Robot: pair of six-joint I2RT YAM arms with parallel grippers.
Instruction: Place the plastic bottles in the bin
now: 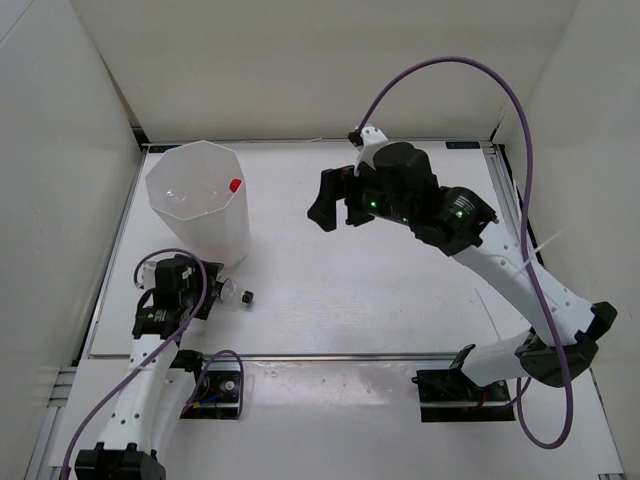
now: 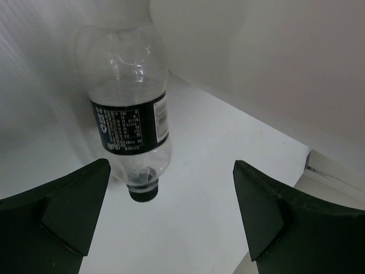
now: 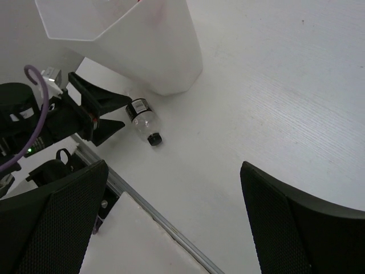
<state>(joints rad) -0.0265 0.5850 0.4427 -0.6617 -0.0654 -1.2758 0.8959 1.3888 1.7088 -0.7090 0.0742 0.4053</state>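
Left gripper (image 2: 171,194) spread wide, empty; black-capped bottle (image 2: 131,114) lying ahead looks light, crushable, slick; probably best gripped across labelled midsection.

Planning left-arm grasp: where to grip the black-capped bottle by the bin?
Labelled mid-body of the black-capped bottle, from the base end. It lies on its side beside the bin, cap pointing away from the open left gripper, body narrower than its gap.

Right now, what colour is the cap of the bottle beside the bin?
Black. The cap shows best in the left wrist view.
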